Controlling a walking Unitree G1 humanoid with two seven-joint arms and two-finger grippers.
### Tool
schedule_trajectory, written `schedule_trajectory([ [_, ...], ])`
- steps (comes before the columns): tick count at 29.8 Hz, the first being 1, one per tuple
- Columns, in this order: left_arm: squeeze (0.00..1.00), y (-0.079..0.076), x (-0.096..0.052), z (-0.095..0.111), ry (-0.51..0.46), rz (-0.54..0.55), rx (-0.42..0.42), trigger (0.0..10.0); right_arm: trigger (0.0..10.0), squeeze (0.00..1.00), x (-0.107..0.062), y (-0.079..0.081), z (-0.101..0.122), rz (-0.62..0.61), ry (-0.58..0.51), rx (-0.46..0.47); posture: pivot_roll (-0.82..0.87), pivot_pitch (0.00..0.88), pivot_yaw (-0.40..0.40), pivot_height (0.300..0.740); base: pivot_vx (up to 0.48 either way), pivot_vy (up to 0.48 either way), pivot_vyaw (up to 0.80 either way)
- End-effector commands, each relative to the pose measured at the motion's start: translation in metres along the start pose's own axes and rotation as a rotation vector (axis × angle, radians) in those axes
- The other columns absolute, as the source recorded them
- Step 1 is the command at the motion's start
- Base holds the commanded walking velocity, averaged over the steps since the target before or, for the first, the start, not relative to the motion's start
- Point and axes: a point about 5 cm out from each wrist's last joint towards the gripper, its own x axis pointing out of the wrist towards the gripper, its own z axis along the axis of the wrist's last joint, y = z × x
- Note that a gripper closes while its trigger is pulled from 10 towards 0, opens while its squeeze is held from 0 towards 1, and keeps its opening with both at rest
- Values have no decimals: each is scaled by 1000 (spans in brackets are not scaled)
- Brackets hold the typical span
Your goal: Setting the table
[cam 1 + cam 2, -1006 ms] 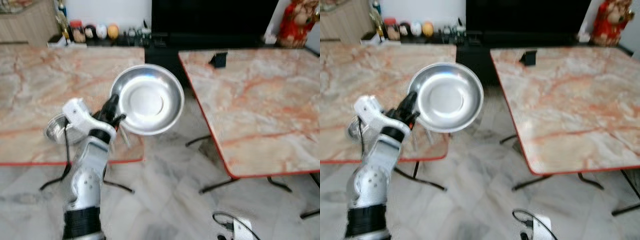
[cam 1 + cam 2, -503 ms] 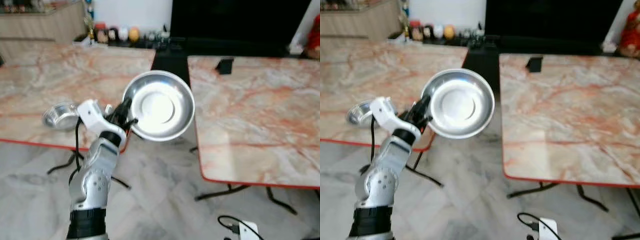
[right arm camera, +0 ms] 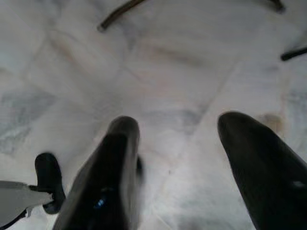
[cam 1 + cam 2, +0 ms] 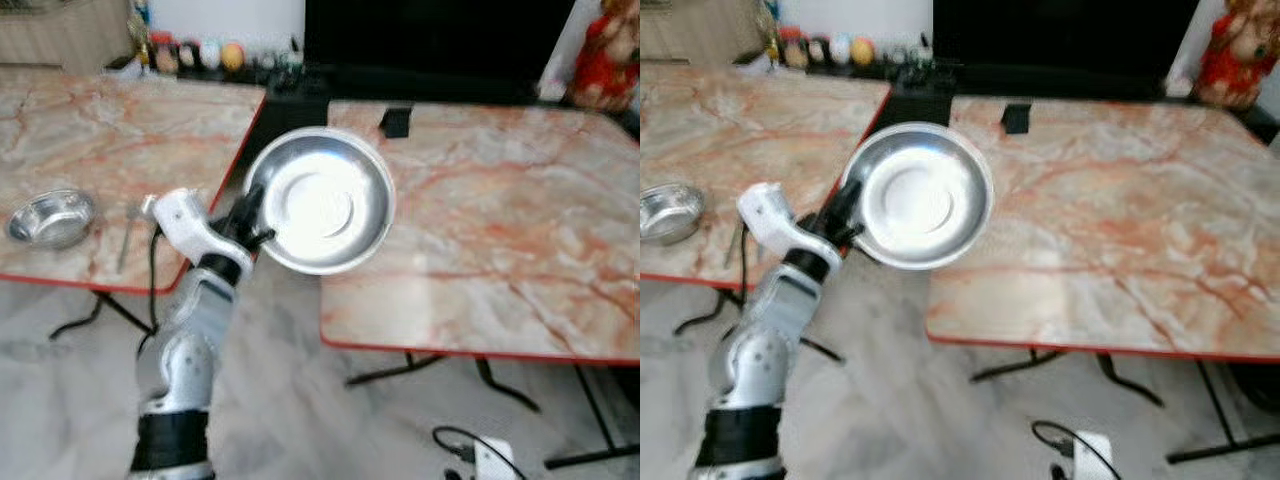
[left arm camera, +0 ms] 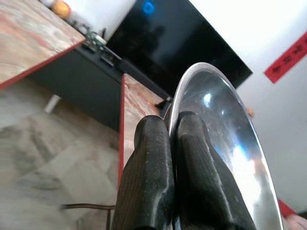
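Two marble tables (image 4: 480, 230) ahead of us; our left gripper (image 4: 252, 228) is pinching the steel plate (image 4: 322, 200) by its rim, while our right gripper (image 3: 177, 158) hangs spread open above the floor.

The robot's left arm was bent at the elbow and reached up and forward. The silver forearm pointed toward the middle of the scene. Its left claw (image 4: 250, 225) was squeezed tight on the rim of a shiny metal plate (image 4: 322, 200), with one black finger (image 5: 146, 177) on each side of the edge. The right claw (image 3: 192, 167) hung low and pointed down at the floor, with its two black fingers spread wide apart.
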Motion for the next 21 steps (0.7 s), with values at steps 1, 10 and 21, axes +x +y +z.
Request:
schedule_trajectory([
  [1,0,-9,2,-3,7,-38,0,10000,10000,0,-1,-9,1,-29,-3,12,92,0,-44,740,0,-326,0],
  [10,0,-4,1,-2,16,-32,23,10000,10000,0,0,-10,3,-36,-6,16,96,0,-52,740,0,-325,0],
  [21,0,-6,0,-4,24,-40,27,10000,10000,0,0,-11,4,-38,-11,20,91,0,-50,740,0,-337,0],
])
